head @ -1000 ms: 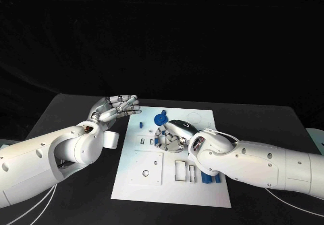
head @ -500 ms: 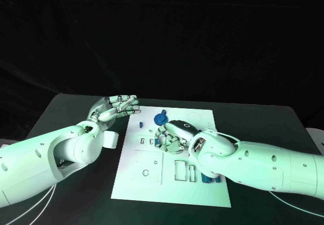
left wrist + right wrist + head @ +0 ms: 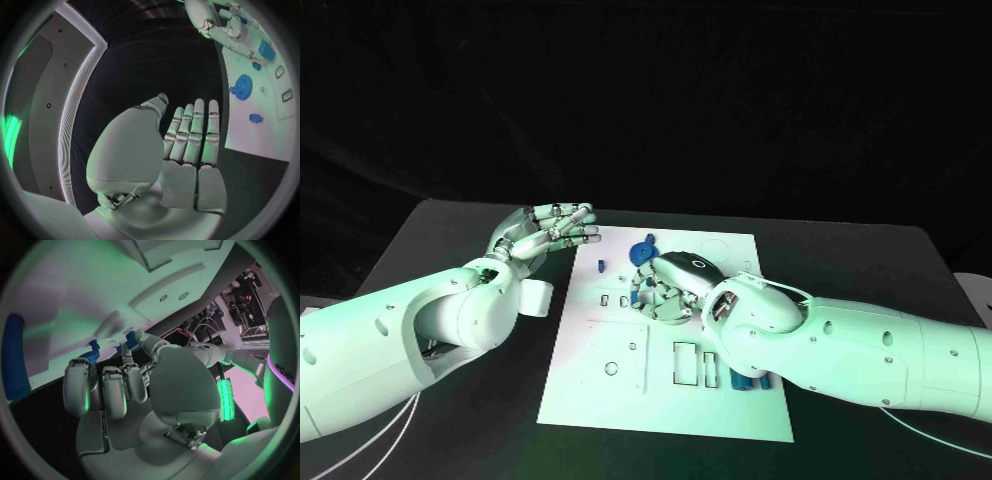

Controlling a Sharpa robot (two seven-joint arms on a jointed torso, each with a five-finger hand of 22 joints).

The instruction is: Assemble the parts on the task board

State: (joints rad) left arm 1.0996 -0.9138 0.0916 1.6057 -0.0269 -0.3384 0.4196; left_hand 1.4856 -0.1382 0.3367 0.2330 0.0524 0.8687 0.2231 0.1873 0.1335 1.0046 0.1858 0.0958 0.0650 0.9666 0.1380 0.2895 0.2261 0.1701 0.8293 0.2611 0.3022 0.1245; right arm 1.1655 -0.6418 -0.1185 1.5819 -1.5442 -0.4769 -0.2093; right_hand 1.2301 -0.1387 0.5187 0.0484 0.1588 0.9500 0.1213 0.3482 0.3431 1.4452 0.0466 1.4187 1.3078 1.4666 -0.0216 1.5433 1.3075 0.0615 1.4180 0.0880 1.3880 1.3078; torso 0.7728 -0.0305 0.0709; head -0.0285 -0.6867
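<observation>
Several small blue parts (image 3: 744,381) (white flat task board (image 3: 632,395))

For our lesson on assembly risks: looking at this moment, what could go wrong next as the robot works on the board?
1. The right hand is curled low over the task board, close to the round blue part; a sideways move might knock it.
2. The right arm hides blue parts near the board's edge from the head view, so it could brush them unseen.
3. The left hand hangs open beside the board and does not steady it; the board might slide.
</observation>
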